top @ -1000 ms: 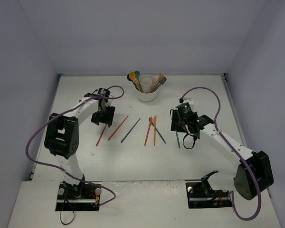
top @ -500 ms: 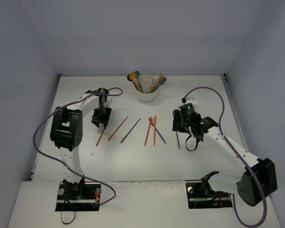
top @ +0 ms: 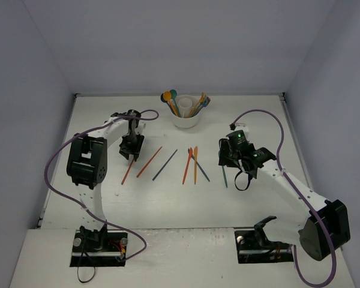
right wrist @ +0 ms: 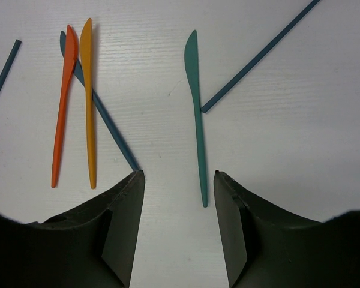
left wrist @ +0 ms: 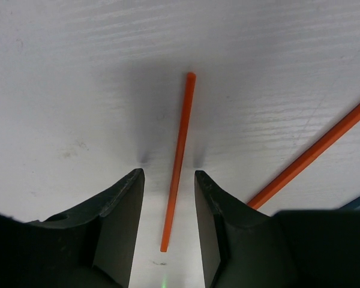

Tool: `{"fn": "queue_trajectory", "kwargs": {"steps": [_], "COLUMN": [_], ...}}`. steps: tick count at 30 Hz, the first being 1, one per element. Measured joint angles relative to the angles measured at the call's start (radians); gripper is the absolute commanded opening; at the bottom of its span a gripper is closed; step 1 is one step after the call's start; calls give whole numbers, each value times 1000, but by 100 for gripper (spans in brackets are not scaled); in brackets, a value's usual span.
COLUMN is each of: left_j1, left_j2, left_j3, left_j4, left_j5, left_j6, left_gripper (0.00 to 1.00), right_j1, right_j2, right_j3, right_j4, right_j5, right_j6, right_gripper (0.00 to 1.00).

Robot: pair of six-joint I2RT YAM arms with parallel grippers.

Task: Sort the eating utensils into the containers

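Roughly halfway, I'd judge: several utensils (top: 168,96) stand in the white cup (top: 186,122) at the back, eight lie loose on the table (top: 108,198) (by my count), the left gripper (left wrist: 168,173) open astride a red-orange utensil (left wrist: 181,132), the right gripper (right wrist: 177,174) open around the teal knife (right wrist: 195,108) handle's end.

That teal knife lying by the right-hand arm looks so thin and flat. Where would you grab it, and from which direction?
Probably the narrow handle, from straight above. The teal knife lies flat on the table, so only its thin sides can be pinched. The dark blue stick ends beside its middle, but the handle's end is free, and the right gripper stands open over it.
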State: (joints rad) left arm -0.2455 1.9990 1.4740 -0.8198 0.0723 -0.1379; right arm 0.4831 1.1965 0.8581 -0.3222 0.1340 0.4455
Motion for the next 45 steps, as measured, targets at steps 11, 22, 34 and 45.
{"fn": "queue_trajectory", "kwargs": {"steps": [11,22,34,45], "left_j1": [-5,-8,-16,-177], "left_j2": [43,54,-127,-223], "left_j3": [34,49,154,303], "left_j4": [-10,-18,100,645], "left_j5": [17,36,68,72], "left_j6": [1,10,-63,-205], "left_gripper": [13,0,0,0], "right_j1": [-6,-7,-13,-20], "right_j2": [0,0,-29,-142], "right_j3": [-6,-6,-6,2], "right_j4": [-1,-2,-4,-6], "right_j5": [8,9,9,8], "right_j6": [-7,-31,-64,-121], "right_gripper": [47,48,47,48]}}
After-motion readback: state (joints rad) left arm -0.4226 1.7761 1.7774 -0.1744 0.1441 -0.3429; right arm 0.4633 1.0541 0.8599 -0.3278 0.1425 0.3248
